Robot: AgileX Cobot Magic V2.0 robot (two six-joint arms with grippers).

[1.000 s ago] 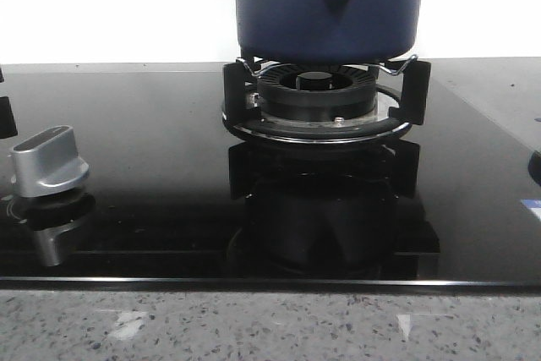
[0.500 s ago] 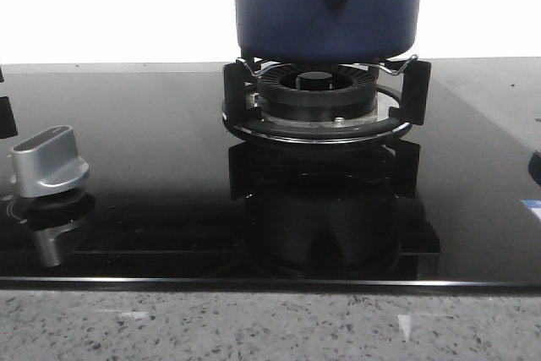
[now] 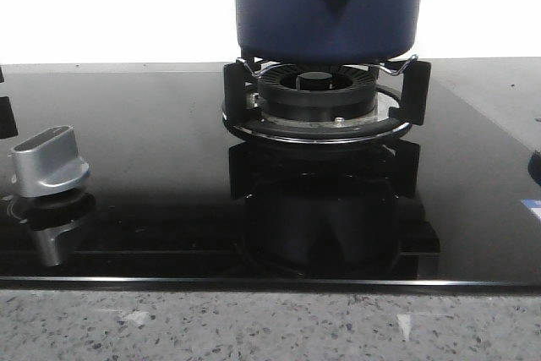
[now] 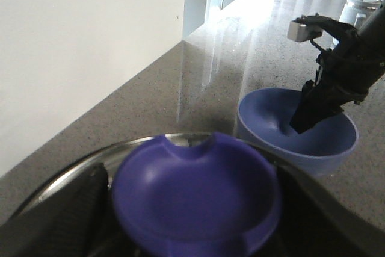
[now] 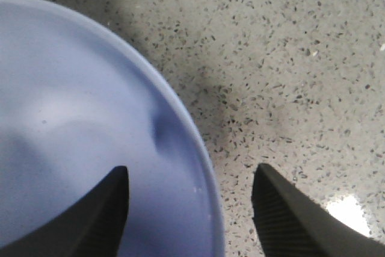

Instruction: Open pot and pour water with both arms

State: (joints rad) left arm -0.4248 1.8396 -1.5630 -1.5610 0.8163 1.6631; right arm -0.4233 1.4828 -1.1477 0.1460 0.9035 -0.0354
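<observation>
The dark navy-blue pot (image 3: 328, 6) stands on the gas burner (image 3: 317, 99), its top cut off in the front view. In the left wrist view my left gripper (image 4: 198, 209) is shut on the blue knob (image 4: 192, 191) of the lid, whose shiny rim (image 4: 90, 161) shows around it. A light blue bowl (image 4: 271, 118) sits on the counter beyond. My right gripper (image 4: 307, 118) is at the bowl, one finger inside it. In the right wrist view the right gripper (image 5: 191, 170) is open and straddles the bowl (image 5: 72, 118) at its rim.
A silver stove knob (image 3: 49, 162) stands at the left of the black glass cooktop (image 3: 152, 141). Speckled stone counter (image 3: 270, 327) runs along the front and under the bowl (image 5: 301, 58). A white wall (image 4: 72, 46) is close behind the pot.
The pot has not moved on the burner. Only the dark reflection in the cooktop below the burner has shifted slightly.
</observation>
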